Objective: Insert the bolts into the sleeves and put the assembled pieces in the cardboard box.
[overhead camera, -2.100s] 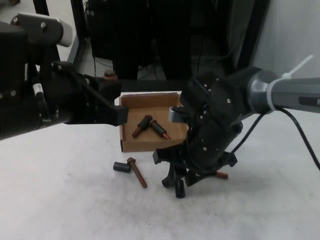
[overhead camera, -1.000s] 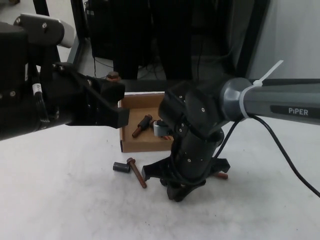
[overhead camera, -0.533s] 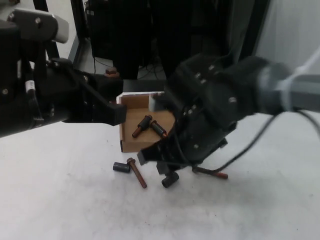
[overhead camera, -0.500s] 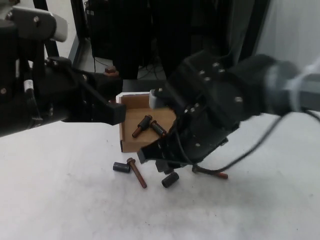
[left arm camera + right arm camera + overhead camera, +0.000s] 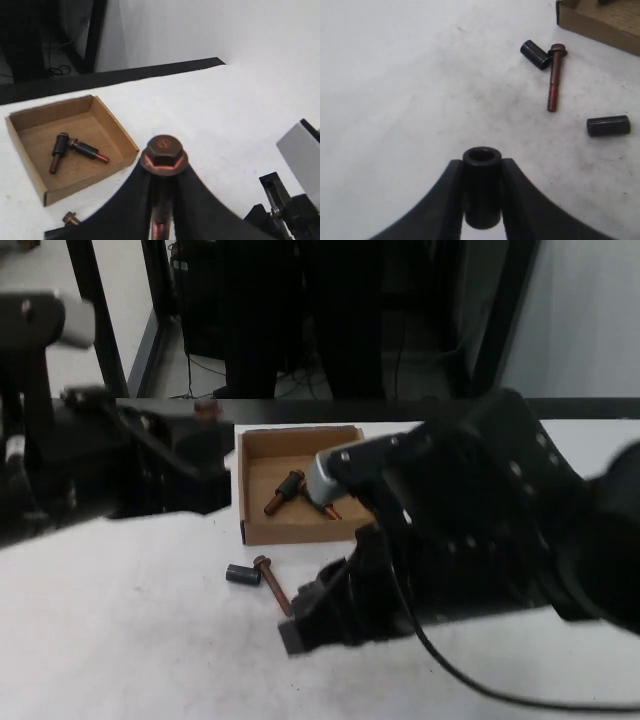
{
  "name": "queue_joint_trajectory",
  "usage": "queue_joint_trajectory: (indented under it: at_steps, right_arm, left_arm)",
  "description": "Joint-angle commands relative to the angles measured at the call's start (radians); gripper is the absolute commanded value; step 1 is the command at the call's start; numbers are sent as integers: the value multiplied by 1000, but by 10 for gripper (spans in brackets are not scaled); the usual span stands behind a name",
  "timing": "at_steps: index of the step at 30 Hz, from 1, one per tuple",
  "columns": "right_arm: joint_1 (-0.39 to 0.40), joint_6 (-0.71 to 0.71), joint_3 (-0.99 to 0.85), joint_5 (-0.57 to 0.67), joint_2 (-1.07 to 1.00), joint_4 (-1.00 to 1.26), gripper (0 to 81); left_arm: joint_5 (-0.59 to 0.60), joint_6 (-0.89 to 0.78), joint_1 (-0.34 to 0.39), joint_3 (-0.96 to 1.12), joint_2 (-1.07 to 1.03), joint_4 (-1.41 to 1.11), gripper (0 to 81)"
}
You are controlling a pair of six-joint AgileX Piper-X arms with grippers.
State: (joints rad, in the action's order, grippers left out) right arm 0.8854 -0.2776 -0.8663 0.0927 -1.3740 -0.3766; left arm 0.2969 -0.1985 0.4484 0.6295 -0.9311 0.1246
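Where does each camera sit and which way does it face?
High view: behind the arms, looking forward and down; left arm, right arm, cardboard box show.
Left wrist view: on left arm, facing the box past left gripper holding a bolt.
Right wrist view: on right arm, facing the bench past right gripper holding a sleeve.
Shared: all three show the box.
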Motion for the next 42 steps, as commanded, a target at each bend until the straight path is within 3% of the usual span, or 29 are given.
queue_joint_trajectory:
  at_steps: [1,8,14,42]
  right_arm:
    - [23,-9,23,-30,39,31,3]
    - [103,-4,121,-124,165,65,3]
    - [124,1,174,-183,240,83,3]
    - [171,157,181,-185,254,196,3]
  left_arm:
    - [51,-94,4,-27,22,-70,8]
    - [154,-166,4,-29,25,-71,8]
    - [231,-227,4,-29,25,-71,8]
    - [363,-273,4,-29,25,-69,8]
